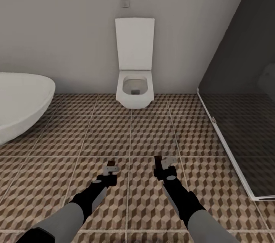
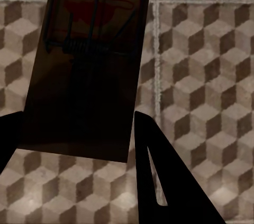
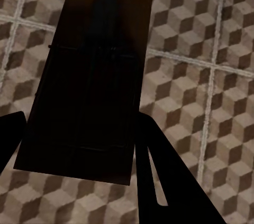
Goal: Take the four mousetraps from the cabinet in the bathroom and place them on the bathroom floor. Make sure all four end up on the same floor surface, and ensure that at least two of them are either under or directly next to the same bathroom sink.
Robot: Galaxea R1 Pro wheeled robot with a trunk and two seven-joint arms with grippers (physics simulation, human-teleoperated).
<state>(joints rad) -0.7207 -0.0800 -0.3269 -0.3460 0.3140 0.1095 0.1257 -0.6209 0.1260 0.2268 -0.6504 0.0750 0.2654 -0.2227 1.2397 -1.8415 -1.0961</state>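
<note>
Two mousetraps are in view, one in each hand, both held above the bathroom floor [image 1: 130, 136]. From the head camera the left hand [image 1: 111, 168] and the right hand [image 1: 160, 162] reach forward side by side over the cube-patterned tiles, and each trap shows there as a small dark sliver at the fingertips. The wrist cameras give what the head camera cannot. The left wrist view shows the left mousetrap [image 2: 87, 60] as a dark board clamped between the two black fingers [image 2: 159, 171], with its wire spring and a reddish patch near the far end. The right wrist view shows the right mousetrap [image 3: 87, 84] gripped the same way, its face so dark that only faint wire lines can be made out. Tiles and pale grout lines lie behind both traps.

Only the head view shows the room: a white wall-hung toilet [image 1: 134, 90] with its lid raised straight ahead, its bowl holding nothing visible, a white oval bathtub [image 1: 19, 101] at the left edge, and a dark glass shower enclosure [image 1: 240, 136] at the right.
</note>
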